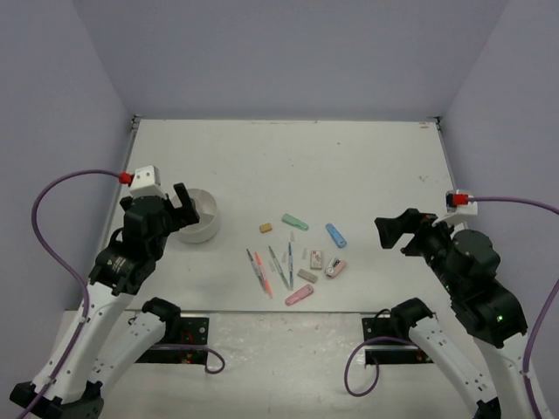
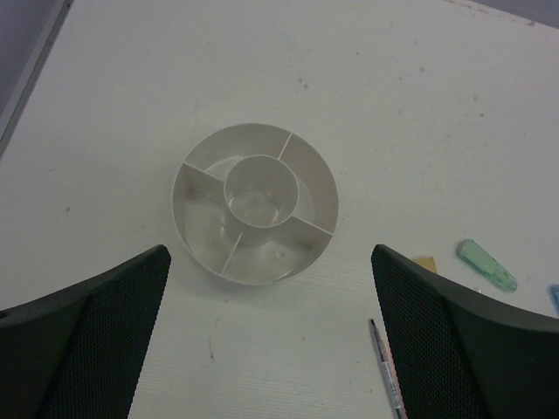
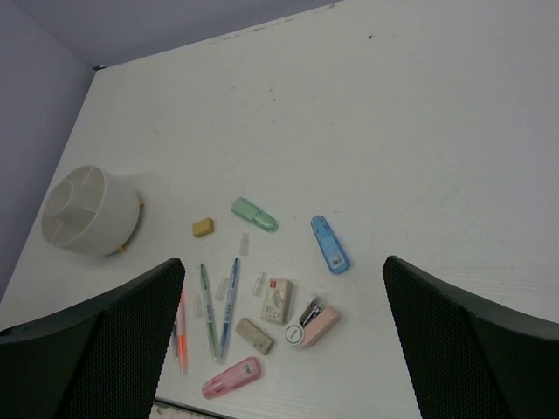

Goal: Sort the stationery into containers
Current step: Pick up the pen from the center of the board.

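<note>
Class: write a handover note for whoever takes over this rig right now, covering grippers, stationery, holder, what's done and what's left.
Left gripper: open, poised over the holder, holding nothing.
Right gripper: open, in the air, holding nothing.
Holder: every compartment empty.
Pens, markers and erasers: all loose on the table, right of the holder.
Done: nothing sorted.
Left: every item.

Holder left on table; stationery scattered right of it, near front edge.

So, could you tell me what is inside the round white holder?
Nothing visible: the left wrist view looks down into the white holder and shows its centre cup and outer compartments bare. Only slivers of floor behind the dividing walls are hidden.
</note>
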`<state>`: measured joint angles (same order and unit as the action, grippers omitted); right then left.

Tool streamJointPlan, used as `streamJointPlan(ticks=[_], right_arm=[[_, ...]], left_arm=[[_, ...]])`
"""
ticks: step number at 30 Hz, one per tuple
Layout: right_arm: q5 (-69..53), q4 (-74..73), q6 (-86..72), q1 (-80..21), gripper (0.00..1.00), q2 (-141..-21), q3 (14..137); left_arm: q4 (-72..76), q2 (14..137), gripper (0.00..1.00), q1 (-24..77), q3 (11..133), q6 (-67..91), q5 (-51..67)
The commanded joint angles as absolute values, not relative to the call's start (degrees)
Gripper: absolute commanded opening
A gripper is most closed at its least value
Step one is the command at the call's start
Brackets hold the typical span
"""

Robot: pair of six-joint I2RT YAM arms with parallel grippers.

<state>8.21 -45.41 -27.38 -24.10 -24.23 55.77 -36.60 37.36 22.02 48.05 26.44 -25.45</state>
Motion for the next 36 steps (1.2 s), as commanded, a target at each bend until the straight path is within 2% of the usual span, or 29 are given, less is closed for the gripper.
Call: streamJointPlan(ticks=[1,3,7,9,15,18,24,28,36], right_arm=[[7.5,-43.8,-29.2,-24.3,0.99,-28.4,56.2],[7.0,-43.0,-30.3,-24.4,0.99,-29.4,56.1],[6.5,-41.6,-31.5,-24.3,0.99,-32.0,56.4],[6.4,-41.8,-31.4,-24.3,0.99,-33.2,56.9],[8.2,-43.6,-29.8,-24.3,0.99,-32.6,57.1],[9.0,-43.9,-29.3,-24.3,0.99,-31.2,56.4],[8.5,-42.9,-29.2,-24.3,0.99,-29.8,54.2],[8.6,-42.9,-28.6,-24.3,0.99,-29.4,53.7],[7.7,-42.6,-28.1,-24.3,0.99,-27.2,52.8]], left_arm=[[-40.9,42.8,1.0,22.5,53.1,30.9,-25.3],[-41.0,44.6,0.99,25.3,53.3,34.0,-26.2],[-41.7,51.6,0.98,46.0,53.2,47.5,-39.5],[-45.7,58.8,1.0,56.6,54.9,56.6,-47.0],[-61.6,77.5,1.0,68.3,61.1,82.1,-51.8],[-63.7,81.9,0.91,69.8,61.4,88.1,-50.4],[-56.1,85.8,0.69,70.0,59.2,88.0,-44.0],[-54.0,87.3,0.49,69.9,58.0,89.1,-43.4],[-49.3,90.9,0.46,68.7,55.5,88.5,-41.5]])
